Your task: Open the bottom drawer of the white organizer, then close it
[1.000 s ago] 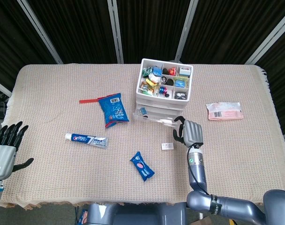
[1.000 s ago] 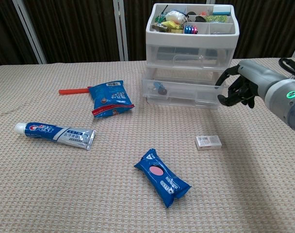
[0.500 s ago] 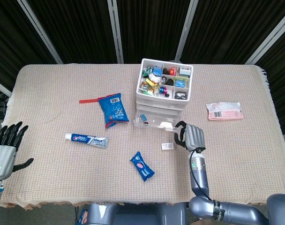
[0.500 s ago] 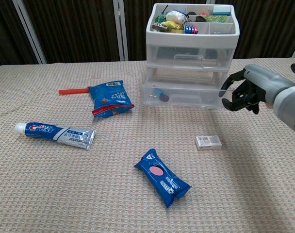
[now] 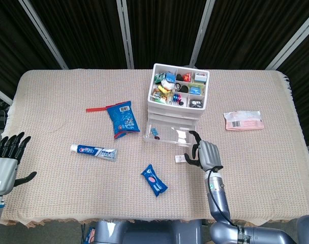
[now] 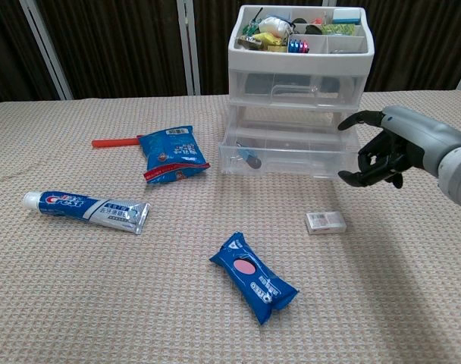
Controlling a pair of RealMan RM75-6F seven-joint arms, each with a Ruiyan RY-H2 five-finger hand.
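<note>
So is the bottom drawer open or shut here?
Open: the bottom drawer sticks out in front of the white organizer, its inside visible from above.

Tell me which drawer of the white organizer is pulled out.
The clear bottom drawer of the white plastic organizer juts forward toward the right hand; the drawer above sits flush.

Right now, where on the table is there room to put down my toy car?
The widest bare patch is the far left corner, behind the red stick and blue snack bag. The near right corner, below the pink packet, is bare too. It is crowded around the pulled-out bottom drawer, right hand and small white box.
</note>
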